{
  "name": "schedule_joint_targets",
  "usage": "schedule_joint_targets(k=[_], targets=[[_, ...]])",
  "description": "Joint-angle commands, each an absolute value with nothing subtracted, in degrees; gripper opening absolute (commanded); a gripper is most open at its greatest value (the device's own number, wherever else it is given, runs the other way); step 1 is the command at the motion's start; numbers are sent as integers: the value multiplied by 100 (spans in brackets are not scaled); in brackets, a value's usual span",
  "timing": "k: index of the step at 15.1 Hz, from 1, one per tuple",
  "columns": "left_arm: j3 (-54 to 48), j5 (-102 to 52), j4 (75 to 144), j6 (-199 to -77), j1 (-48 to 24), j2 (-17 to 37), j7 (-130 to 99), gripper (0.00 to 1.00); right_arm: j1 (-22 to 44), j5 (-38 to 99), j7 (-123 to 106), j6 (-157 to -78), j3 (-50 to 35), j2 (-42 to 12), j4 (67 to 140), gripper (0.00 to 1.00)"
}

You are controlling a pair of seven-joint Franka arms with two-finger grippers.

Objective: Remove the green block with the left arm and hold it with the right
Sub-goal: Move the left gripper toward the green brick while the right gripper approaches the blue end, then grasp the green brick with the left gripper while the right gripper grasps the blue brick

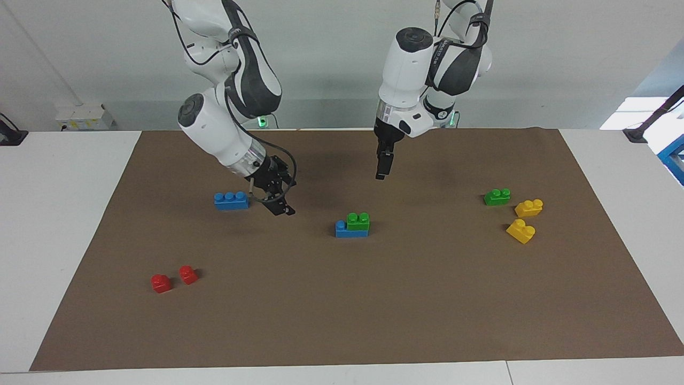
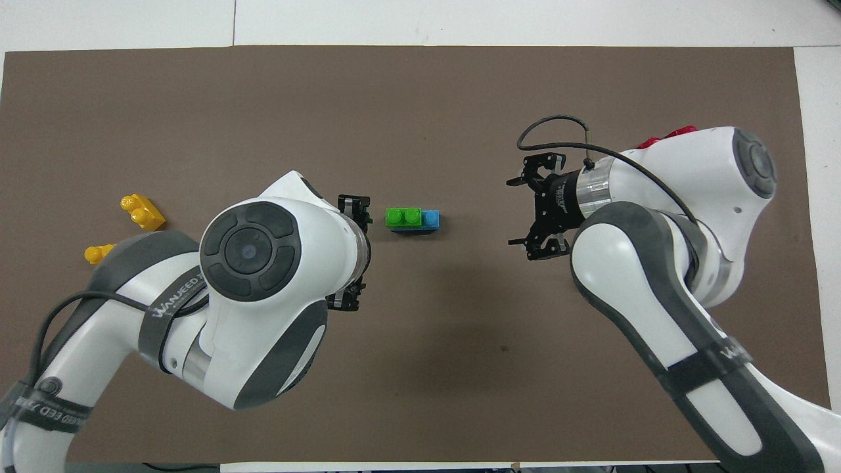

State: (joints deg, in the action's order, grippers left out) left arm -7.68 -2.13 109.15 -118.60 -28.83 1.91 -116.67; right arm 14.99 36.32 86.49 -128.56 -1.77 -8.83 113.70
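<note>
A green block (image 1: 358, 218) with two studs sits on one end of a blue brick (image 1: 342, 230) in the middle of the brown mat; the pair also shows in the overhead view (image 2: 403, 216). My left gripper (image 1: 380, 170) hangs open and empty over the mat beside the stack, toward the left arm's end (image 2: 353, 255). My right gripper (image 1: 280, 206) is open and empty, well above the mat between the stack and a loose blue brick (image 1: 231, 200); it also shows in the overhead view (image 2: 520, 210). Neither gripper touches the stack.
A second green block (image 1: 497, 197) and two yellow bricks (image 1: 529, 207) (image 1: 521, 231) lie toward the left arm's end. Two red bricks (image 1: 161, 283) (image 1: 187, 274) lie toward the right arm's end. The brown mat (image 1: 374, 310) covers the table.
</note>
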Motion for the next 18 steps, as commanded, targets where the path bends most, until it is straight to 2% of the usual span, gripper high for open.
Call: schedule_joint_targets(k=[1,3,7,11,18], targets=[[-668,-211,10434,-12049,-2997,781,-12286,100,1669,4129,8771,-13139,-150,-1089,11285,99],[-659,-202,10197,-12085,-2997,1150,-12331,100,1731,4341,8824,-13131,-158,-1230,11268,98],[-650,-167,9976,-12129,-2971,1528,-12375,100,2117,4351,8816,-13341,-149,-1529,11259,98],[-633,167,9090,-12041,-2979,2407,-12753,100,2180,4342,8710,-13499,-149,-1784,11180,98],[-615,193,9246,-12120,-2988,2531,-12858,100,2223,4316,8613,-13596,-149,-2047,10838,98]])
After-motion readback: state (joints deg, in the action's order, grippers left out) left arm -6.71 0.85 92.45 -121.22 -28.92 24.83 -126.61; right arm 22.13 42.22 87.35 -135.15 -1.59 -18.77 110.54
